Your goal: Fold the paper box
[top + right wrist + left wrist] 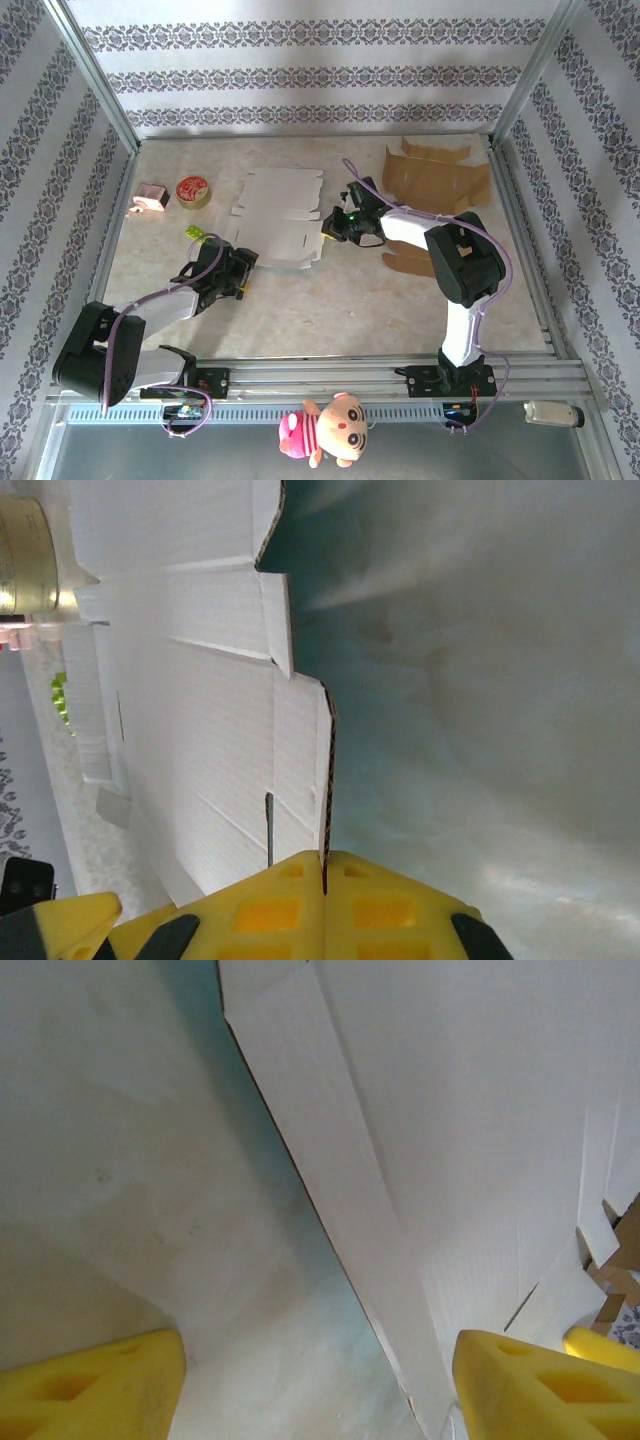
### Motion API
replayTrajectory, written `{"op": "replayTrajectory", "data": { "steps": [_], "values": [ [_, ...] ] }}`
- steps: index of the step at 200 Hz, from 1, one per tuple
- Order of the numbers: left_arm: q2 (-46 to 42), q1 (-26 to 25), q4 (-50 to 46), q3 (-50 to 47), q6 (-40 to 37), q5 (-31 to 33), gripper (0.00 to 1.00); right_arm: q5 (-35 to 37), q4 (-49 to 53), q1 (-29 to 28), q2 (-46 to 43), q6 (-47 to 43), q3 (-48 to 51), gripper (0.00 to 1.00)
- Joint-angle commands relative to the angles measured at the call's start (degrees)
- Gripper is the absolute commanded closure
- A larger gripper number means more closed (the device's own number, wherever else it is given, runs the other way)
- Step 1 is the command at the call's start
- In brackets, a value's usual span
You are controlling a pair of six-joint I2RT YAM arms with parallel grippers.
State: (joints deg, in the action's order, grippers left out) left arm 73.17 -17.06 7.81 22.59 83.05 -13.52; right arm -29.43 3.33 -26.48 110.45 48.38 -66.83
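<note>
Right wrist: right hand [325,865] clenched on the right edge of the unfolded white paper box [200,710]. Box lies mid-table [350,310]. Left hand [320,1360] open, jaws apart, straddling the box's near-left edge.

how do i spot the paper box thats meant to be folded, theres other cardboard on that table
On the beige table, look near the centre, slightly left. The paper box lies there as a flat, unfolded sheet with small flaps along its edges. It is white, whereas the other cardboard toward the far right corner is brown.
</note>
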Motion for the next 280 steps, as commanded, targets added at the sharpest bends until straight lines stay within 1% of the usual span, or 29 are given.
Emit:
{"op": "replayTrajectory", "data": {
  "steps": [1,21,40,92,118,146,155,170,180,194,203,207,211,224,232,244,247,257,267,274,280],
  "values": [
    [2.2,0.64,6.84,-0.97,1.53,0.9,0.34,0.68,-2.99,-1.62,-3.51,3.39,1.49,0.99],
    [2.78,0.68,10.95,-1.31,2.21,1.12,0.42,1.3,-4.42,-2.33,-5.19,5.72,4.12,0.99],
    [3.38,0.63,14.53,-2.17,3.68,1.3,0.46,1.61,-6.76,-3.17,-7.06,8.2,6.58,0.99],
    [3.96,0.71,20.25,-3.77,7.0,1.04,0.63,5.21,-8.67,-6.1,-10.26,12.14,11.05,0.98],
    [2.11,0.78,20.44,-4.39,8.05,1.08,0.74,7.31,-9.54,-7.02,-11.51,13.59,13.69,0.98],
    [-1.99,0.76,15.15,-3.27,6.61,1.72,0.86,8.92,-9.69,-9.45,-12.83,14.77,16.22,0.95],
    [-3.42,0.76,13.11,-2.7,5.86,1.96,0.89,9.85,-9.58,-10.32,-13.63,15.35,17.33,0.92],
    [-5.78,0.81,8.92,-1.34,3.55,2.3,0.96,10.43,-9.62,-11.42,-15.47,15.67,18.81,0.84],
    [-7.12,1.04,5.73,-0.06,1.09,2.19,1.0,10.19,-7.81,-11.7,-17.26,14.88,19.13,0.72],
    [-8.71,1.82,0.61,2.82,-4.91,1.26,1.0,11.41,-3.83,-11.84,-21.74,12.07,19.58,0.57],
    [-9.31,2.77,-3.57,5.35,-9.67,-0.06,1.0,14.0,0.03,-11.65,-25.88,8.61,19.64,0.49],
    [-9.47,3.27,-5.09,6.58,-12.11,-0.93,1.0,15.19,2.06,-11.47,-27.93,6.61,19.43,0.44],
    [-9.53,3.9,-6.56,7.87,-14.86,-1.99,1.0,17.3,4.12,-11.44,-30.08,5.17,19.24,0.4],
    [-9.32,5.57,-12.94,14.15,-25.05,-6.03,1.0,23.66,9.96,-10.75,-37.06,-3.94,17.96,0.3],
    [-8.97,5.98,-16.81,18.37,-32.71,-8.85,1.0,26.5,10.93,-10.62,-41.34,-12.29,17.45,0.26],
    [-8.2,5.99,-23.24,24.8,-43.4,-12.24,1.0,30.42,8.86,-10.52,-47.0,-25.47,17.74,0.2],
    [-7.93,5.96,-24.98,26.49,-46.11,-12.9,1.0,30.53,8.0,-10.45,-48.19,-29.2,17.86,0.19],
    [-6.84,5.92,-30.05,31.7,-54.69,-16.65,1.0,29.26,4.21,-10.21,-51.03,-42.37,18.15,0.11],
    [-5.74,5.74,-35.92,36.63,-61.91,-17.77,1.0,26.99,1.84,-9.78,-52.11,-55.63,17.76,0.05],
    [-4.92,5.51,-39.38,39.89,-67.08,-19.2,1.0,25.27,2.15,-9.18,-51.53,-63.93,16.3,0.05],
    [-4.28,5.04,-42.27,42.44,-71.25,-19.58,1.0,22.2,3.77,-8.07,-50.16,-69.77,14.21,0.05]
  ]
}}
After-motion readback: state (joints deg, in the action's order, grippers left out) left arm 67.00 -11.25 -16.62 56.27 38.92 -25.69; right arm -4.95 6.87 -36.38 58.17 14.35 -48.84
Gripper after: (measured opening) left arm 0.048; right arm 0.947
